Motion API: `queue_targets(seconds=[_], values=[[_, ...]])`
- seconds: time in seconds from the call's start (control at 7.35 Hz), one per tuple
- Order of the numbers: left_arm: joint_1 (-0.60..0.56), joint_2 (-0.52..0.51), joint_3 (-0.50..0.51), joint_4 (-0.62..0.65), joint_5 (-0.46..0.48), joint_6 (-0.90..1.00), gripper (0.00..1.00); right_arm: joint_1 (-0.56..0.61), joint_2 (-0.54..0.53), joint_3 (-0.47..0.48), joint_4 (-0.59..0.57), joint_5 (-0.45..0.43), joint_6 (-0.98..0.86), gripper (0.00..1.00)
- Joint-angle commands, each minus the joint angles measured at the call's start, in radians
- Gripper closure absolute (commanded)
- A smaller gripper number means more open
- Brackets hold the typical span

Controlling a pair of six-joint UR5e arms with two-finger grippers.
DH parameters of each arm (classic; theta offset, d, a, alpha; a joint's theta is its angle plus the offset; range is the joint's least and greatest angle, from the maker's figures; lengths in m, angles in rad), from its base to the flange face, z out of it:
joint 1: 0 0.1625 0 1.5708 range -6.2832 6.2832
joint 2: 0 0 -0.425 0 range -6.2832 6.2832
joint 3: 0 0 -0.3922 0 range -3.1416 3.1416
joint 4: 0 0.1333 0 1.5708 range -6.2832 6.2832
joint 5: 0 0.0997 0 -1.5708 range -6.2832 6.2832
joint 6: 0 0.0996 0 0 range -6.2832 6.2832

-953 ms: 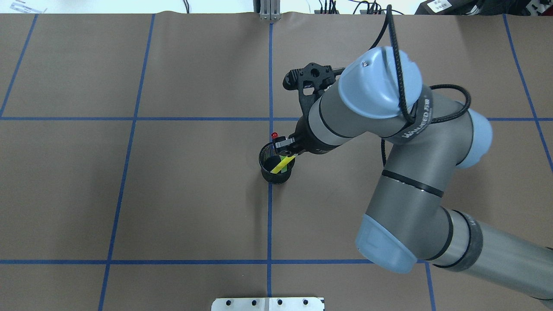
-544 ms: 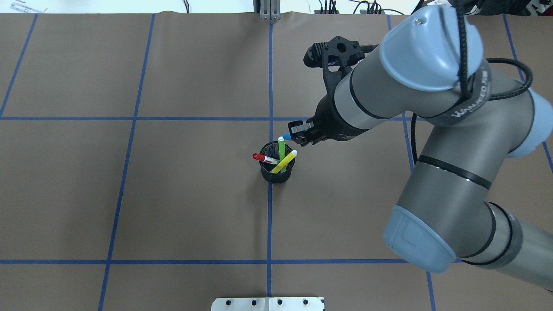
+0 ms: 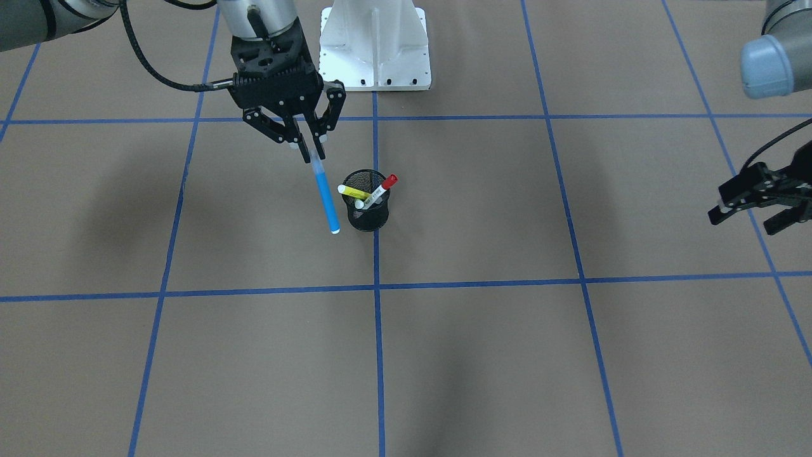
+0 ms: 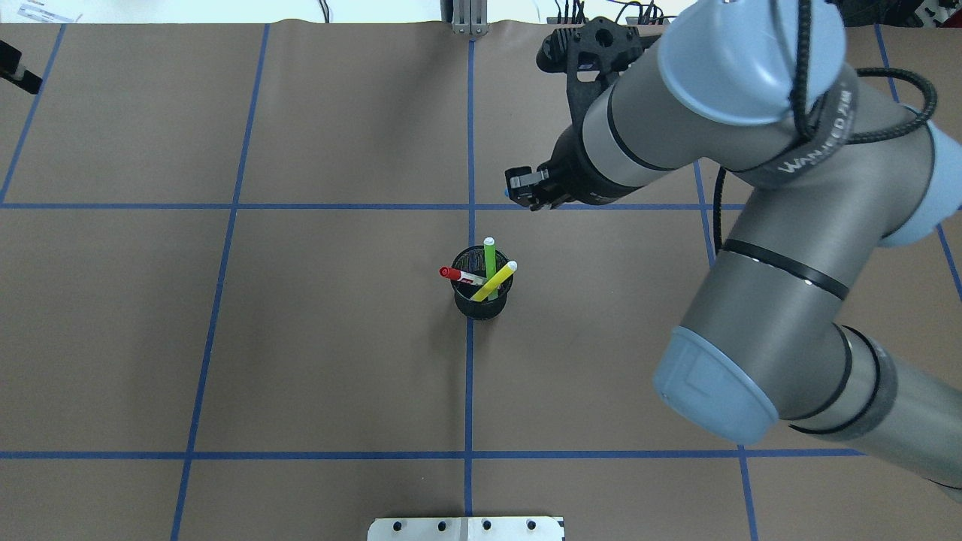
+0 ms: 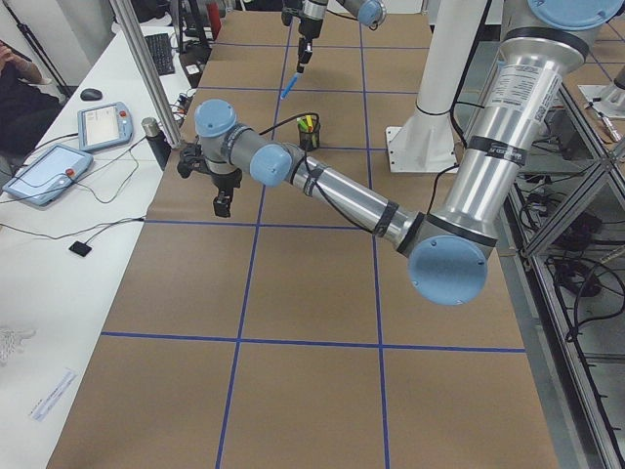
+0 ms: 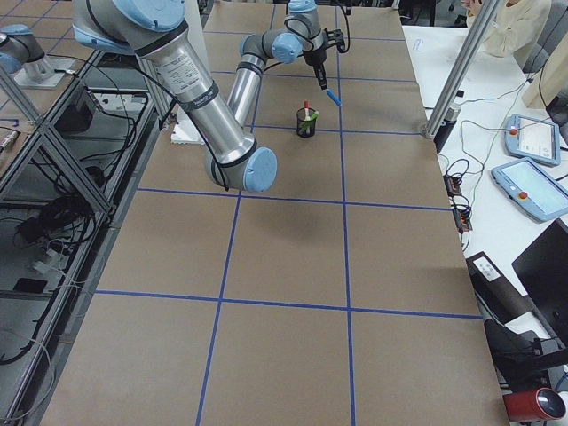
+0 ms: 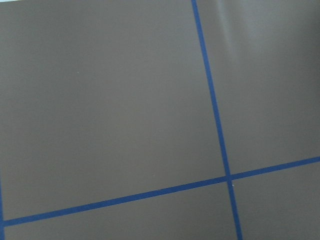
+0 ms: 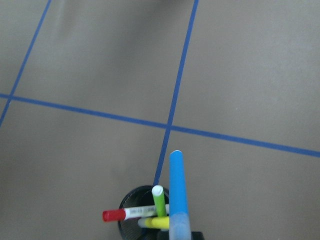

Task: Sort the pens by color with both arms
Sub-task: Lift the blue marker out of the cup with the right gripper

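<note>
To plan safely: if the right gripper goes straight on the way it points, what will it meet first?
Probably bare table, touched first by the held blue pen, clear of the mesh cup; depth is uncertain.

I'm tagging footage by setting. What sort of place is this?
Most likely a robotics lab or data-collection cell. A right arm and a left arm reach over a table gridded with blue tape, and teach pendants lie on a side bench beside it.

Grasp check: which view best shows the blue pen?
Exterior front-facing: the blue pen hangs full-length from the right gripper. Right wrist foreshortens it; side views shrink it; overhead nearly hides it; left wrist misses it.
</note>
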Motion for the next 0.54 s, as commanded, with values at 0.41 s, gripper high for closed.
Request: queue_targets(seconds=[0.41], values=[[0.227, -0.126, 0.005, -0.113, 0.005, -0.369, 0.0, 0.017, 0.028, -0.405, 0.321, -0.082, -0.027, 0.82]])
